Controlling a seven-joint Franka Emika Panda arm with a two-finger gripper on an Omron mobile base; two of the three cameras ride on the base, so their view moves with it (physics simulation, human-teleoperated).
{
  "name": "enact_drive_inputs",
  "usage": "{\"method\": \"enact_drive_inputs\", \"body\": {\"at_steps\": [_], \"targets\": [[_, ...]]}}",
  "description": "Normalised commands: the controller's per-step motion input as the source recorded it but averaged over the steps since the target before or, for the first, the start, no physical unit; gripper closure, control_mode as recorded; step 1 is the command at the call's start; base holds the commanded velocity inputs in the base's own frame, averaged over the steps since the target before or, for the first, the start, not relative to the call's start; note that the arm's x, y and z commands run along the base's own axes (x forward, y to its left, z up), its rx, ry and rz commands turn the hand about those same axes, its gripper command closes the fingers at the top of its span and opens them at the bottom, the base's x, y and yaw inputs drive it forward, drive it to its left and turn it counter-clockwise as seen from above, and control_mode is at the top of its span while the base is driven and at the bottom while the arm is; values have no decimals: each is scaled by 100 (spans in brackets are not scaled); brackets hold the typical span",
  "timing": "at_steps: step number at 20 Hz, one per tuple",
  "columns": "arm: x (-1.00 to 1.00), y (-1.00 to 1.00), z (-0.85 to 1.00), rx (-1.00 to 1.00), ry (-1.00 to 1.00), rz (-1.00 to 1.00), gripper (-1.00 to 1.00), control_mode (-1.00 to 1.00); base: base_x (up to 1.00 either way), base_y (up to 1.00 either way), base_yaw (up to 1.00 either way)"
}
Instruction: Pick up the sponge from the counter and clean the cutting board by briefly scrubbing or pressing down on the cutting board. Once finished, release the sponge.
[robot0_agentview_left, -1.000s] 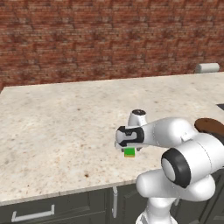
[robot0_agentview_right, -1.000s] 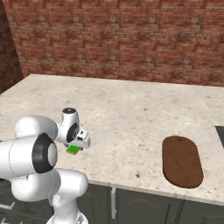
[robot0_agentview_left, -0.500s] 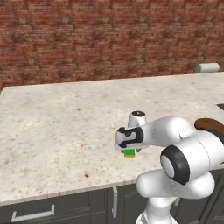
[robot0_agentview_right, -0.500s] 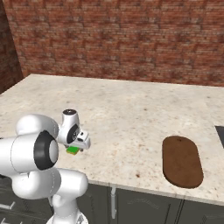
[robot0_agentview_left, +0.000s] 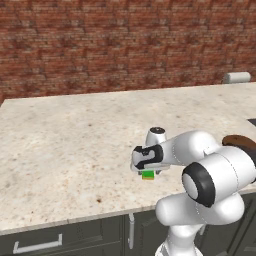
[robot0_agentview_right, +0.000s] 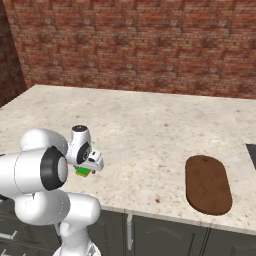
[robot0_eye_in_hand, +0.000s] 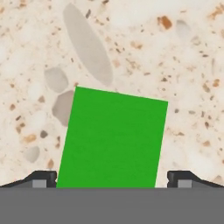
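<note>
The arm is bent low, its hand (robot0_eye_in_hand: 112, 180) pointing straight down with both fingertips (robot0_eye_in_hand: 41, 178) spread wide

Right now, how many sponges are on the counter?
1. The green sponge lies on the counter near its front edge, directly under the gripper, far from the cutting board.

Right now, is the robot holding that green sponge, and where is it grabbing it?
Not yet. The gripper is low over the sponge on the counter, jaws open, one on each side of it, not touching.
</note>
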Motion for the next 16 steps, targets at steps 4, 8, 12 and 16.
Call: {"method": "enact_drive_inputs", "body": {"at_steps": [4,8,12,16], "targets": [[0,0,0,0,0,0,100,-100,0,0,0],[0,0,6,0,-5,0,100,-100,0,0,0],[0,-4,19,0,-21,3,100,-100,0,0,0],[-1,-36,67,0,-4,1,100,-100,0,0,0]]}}
